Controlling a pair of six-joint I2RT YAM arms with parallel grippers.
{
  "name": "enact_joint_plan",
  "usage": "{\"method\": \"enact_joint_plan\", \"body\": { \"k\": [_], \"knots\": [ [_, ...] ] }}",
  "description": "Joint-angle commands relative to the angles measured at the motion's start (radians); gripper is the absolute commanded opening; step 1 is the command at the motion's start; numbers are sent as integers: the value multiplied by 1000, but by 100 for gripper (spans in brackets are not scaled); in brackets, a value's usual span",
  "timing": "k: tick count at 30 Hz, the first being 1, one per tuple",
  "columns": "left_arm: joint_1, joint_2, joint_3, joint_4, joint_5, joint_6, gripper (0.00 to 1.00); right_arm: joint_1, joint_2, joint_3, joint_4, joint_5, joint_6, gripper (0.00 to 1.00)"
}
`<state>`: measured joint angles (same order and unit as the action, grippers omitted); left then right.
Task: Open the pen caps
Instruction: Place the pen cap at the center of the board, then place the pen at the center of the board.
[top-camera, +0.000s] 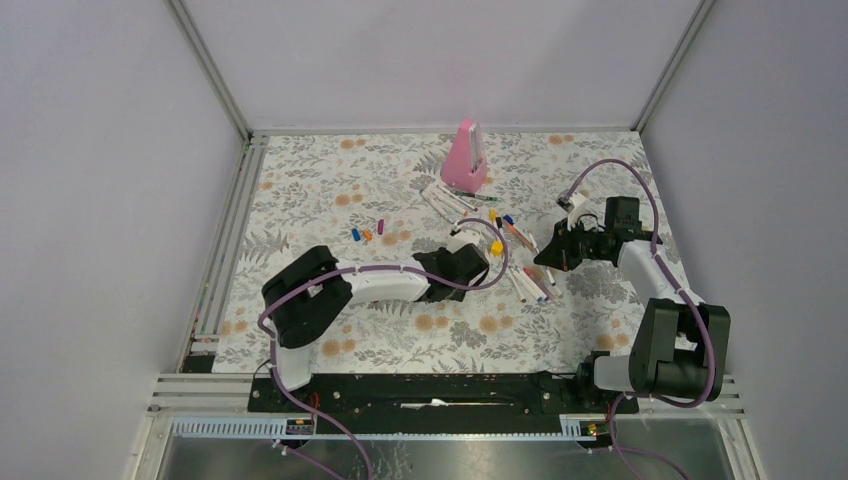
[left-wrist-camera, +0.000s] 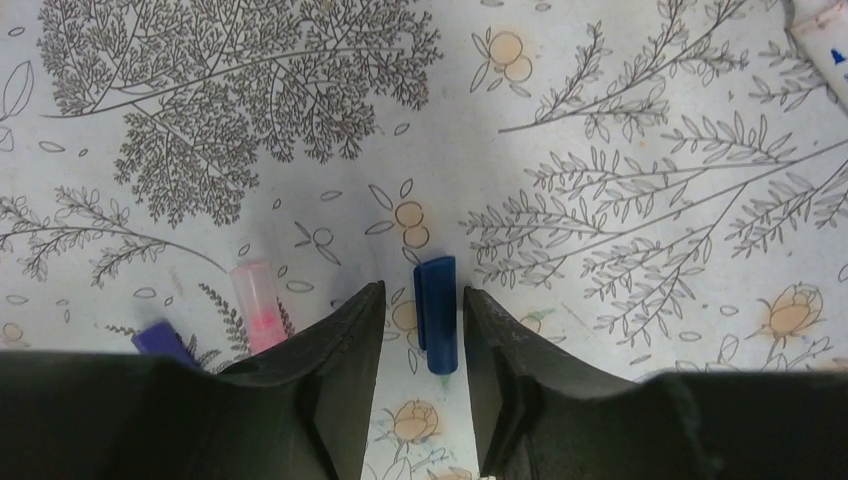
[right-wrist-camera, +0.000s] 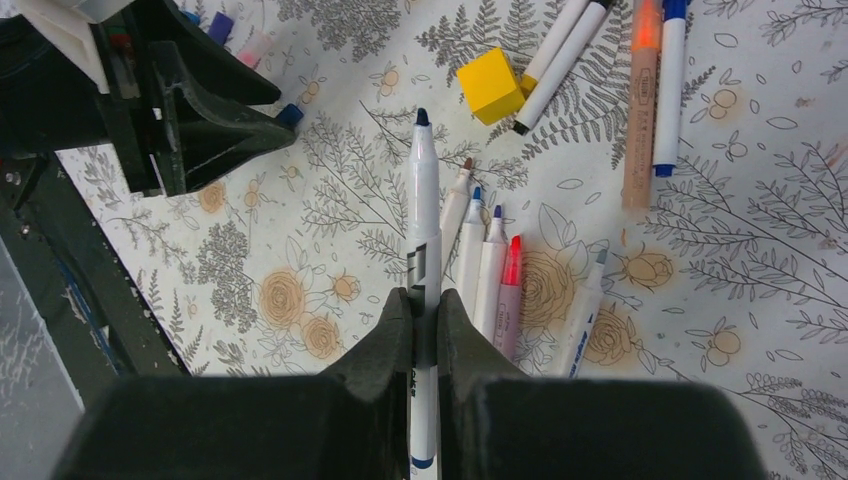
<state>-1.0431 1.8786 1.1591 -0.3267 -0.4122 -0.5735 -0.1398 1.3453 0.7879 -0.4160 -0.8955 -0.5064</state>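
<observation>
Blue cap (left-wrist-camera: 436, 312) lies off, my left gripper (left-wrist-camera: 422, 295) parted around it; right gripper (right-wrist-camera: 425, 300) clamps the bare pen (right-wrist-camera: 422, 200); more caps wait, I think.

Left gripper (left-wrist-camera: 422, 295) pointing down at floral tablecloth (left-wrist-camera: 600, 150), dark fingers (left-wrist-camera: 340, 350) standing apart along bottom edge. Blue pen cap (left-wrist-camera: 437, 315) lying flat between them, narrow gap showing on its left side. Pale pink cap (left-wrist-camera: 258, 300) lying just left of left finger. Purple cap (left-wrist-camera: 160, 340) peeking out farther left, partly hidden. White object with blue mark (left-wrist-camera: 825, 40) showing at top right corner.
</observation>
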Motion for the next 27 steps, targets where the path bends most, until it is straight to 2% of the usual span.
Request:
{"method": "enact_joint_plan", "body": {
  "k": [1, 6, 15, 19, 22, 27],
  "knots": [
    [-26, -88, 17, -28, -48, -7, 41, -6, 15, 39, -13, 46, -27, 4],
    [-44, -206, -43, 24, -65, -4, 46, -7, 39, 44, -12, 132, -32, 5],
    [-51, -479, -270, 179, -133, -15, 69, -11, 121, 68, -18, 297, -45, 10],
    [-49, -587, -365, 219, -189, -24, 81, -14, 146, 76, -16, 363, -47, 13],
    [-49, -653, -435, 252, -240, -25, 97, -19, 173, 83, -16, 404, -46, 15],
    [-48, -734, -540, 284, -292, -17, 99, -28, 209, 91, -18, 441, -44, 17]
  ]
}}
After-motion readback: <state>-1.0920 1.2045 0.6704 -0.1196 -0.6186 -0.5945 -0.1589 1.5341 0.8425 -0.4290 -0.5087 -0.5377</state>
